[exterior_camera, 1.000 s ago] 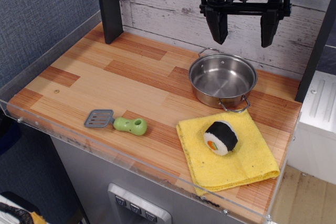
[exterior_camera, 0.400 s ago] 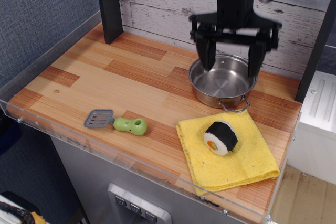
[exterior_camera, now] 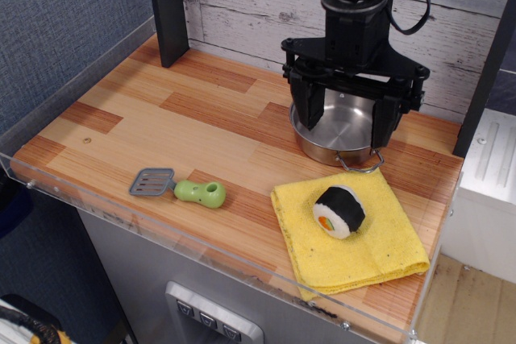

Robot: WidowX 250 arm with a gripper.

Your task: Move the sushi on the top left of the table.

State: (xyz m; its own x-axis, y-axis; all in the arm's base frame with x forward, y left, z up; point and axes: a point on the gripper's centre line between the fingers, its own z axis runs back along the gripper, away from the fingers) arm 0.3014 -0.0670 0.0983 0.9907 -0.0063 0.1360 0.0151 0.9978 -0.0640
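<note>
**Hand lowers over the steel pan while the sushi sits on the cloth**

No brand, label or writing can be read anywhere in the view.

The hand (exterior_camera: 346, 125) hangs with its two black fingers (exterior_camera: 305, 110) spread wide apart, gripping nothing. Their tips stand in front of the stainless steel pan (exterior_camera: 342, 128) at the back right of the table (exterior_camera: 145, 122); whether they touch it cannot be told. The pan, with its two small wire handles, shows only bare metal inside where it is not hidden by the hand.

Nearer the front, just beside the pan, a yellow cloth (exterior_camera: 379, 247) lies flat on the table's right side. The sushi (exterior_camera: 339, 211) rests on the cloth's middle, lying tilted so its white rice and orange and green centre face front left. Well to the left, near the front rim, lies a toy spatula (exterior_camera: 178, 187) with a grey blade and green handle.

Compared with a second ago, the hand has dropped from high against the plank wall to pan level and shifted slightly left. The sushi, cloth, pan and spatula have not moved.
</note>
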